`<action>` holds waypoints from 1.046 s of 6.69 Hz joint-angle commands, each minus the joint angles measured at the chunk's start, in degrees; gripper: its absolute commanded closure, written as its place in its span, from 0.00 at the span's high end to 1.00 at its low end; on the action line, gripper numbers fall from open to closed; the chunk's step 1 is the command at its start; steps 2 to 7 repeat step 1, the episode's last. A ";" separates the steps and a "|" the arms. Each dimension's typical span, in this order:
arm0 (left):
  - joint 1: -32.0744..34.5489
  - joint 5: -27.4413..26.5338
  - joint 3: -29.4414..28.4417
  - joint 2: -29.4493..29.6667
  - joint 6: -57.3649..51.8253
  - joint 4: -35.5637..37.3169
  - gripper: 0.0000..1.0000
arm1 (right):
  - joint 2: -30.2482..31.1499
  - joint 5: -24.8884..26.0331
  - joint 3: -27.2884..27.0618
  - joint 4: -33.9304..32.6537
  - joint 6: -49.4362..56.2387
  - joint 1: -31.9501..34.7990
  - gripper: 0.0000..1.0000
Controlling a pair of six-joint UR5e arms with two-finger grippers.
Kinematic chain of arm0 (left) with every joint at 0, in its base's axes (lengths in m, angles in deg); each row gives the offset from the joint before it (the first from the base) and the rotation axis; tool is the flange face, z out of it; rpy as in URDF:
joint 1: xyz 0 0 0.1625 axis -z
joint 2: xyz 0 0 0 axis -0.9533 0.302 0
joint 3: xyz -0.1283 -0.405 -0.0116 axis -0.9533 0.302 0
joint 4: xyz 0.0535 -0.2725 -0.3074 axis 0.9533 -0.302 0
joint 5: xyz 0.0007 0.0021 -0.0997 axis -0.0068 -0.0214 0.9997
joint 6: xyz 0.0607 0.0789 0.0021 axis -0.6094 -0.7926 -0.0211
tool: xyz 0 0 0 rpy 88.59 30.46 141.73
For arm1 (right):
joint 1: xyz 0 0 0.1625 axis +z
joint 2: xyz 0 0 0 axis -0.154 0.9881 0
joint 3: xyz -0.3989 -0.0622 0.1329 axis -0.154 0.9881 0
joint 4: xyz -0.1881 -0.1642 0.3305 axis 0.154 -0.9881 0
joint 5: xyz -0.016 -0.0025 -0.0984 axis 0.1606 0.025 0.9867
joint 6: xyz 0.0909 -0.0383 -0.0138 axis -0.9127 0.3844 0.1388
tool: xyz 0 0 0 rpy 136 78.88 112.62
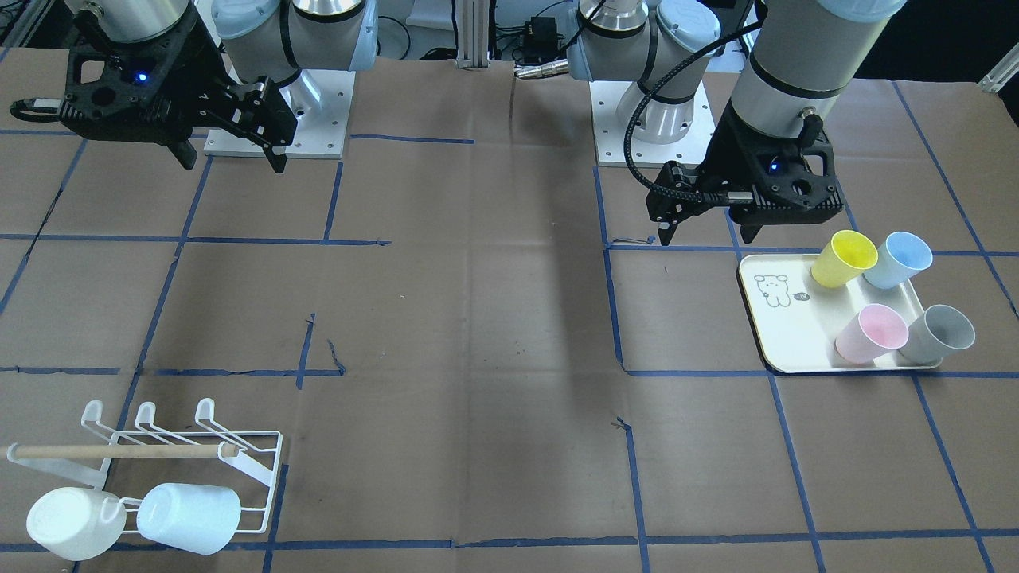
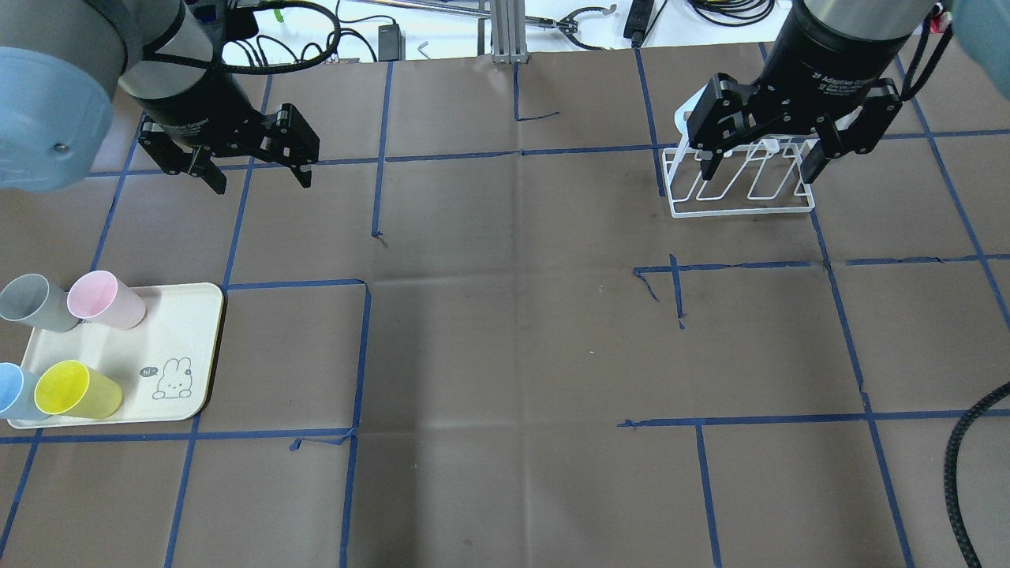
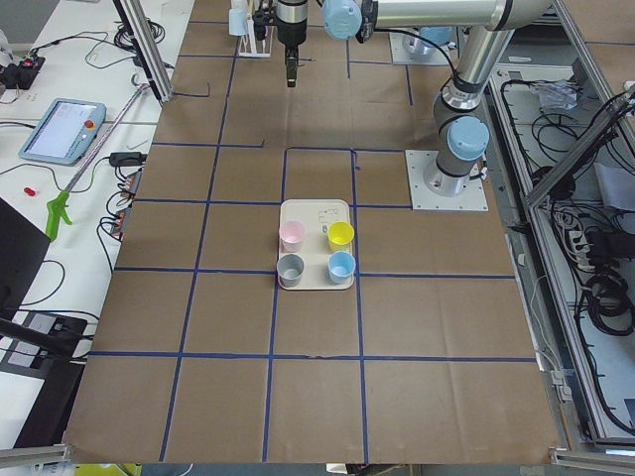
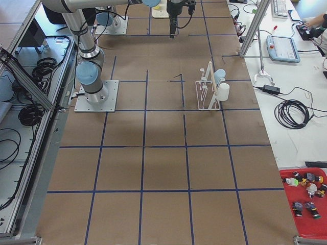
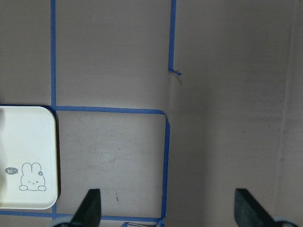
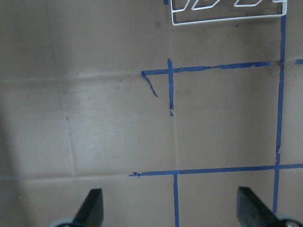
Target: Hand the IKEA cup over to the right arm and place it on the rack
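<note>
Overhead exterior is showing me the left gripper (image 2: 263, 184) and right gripper (image 2: 757, 175) gaping wide and empty, so I am planning to centre the left jaws squarely over the pink cup (image 2: 106, 300) on the tray (image 2: 189, 331) below and off to their side, avoiding the grey cup (image 2: 31, 304).

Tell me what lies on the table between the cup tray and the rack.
Nothing: in the front-facing view the stretch from tray to rack is bare brown paper crossed by blue tape lines.
</note>
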 commanded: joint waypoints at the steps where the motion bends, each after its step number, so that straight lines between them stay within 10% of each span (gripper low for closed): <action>1: 0.00 0.00 0.00 0.00 0.00 -0.08 1.00 | -0.03 0.01 -0.03 -0.05 0.02 0.00 1.00; 7: 0.00 0.00 0.00 0.00 0.00 -0.08 1.00 | -0.03 0.01 -0.03 -0.05 0.02 0.00 1.00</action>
